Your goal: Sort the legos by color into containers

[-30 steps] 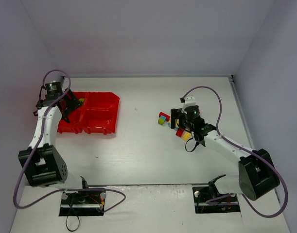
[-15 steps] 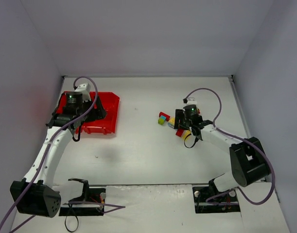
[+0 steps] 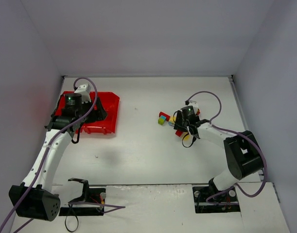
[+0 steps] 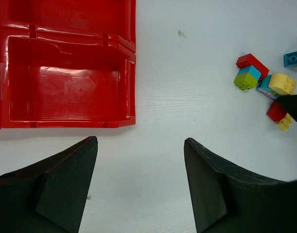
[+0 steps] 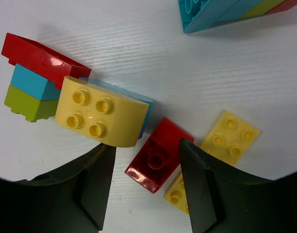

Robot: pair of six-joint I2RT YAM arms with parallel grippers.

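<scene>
The legos lie in a loose cluster right of centre on the white table [image 3: 138, 145]. In the right wrist view an upturned red brick [image 5: 158, 160] lies between the fingers of my right gripper [image 5: 147, 148] [image 3: 180, 129]. The right finger touches the brick and a gap stays at the left finger. Around it are a rounded yellow brick [image 5: 99, 114], a red, teal and green stack [image 5: 31, 82] and a flat yellow brick [image 5: 231, 136]. My left gripper [image 4: 139, 141] [image 3: 82, 118] hangs open and holds nothing, near the red tray [image 4: 131, 82] [image 3: 112, 104].
A teal brick [image 5: 211, 12] lies beyond the cluster, and another yellow brick [image 5: 175, 196] peeks out beside the red one. The tray compartment [image 4: 65, 87] in the left wrist view holds nothing. Grey walls close in the table on three sides.
My left arm has swung right, from the tray's left side to over the tray. My right gripper has come down onto the cluster and its jaws have narrowed around the red brick.
</scene>
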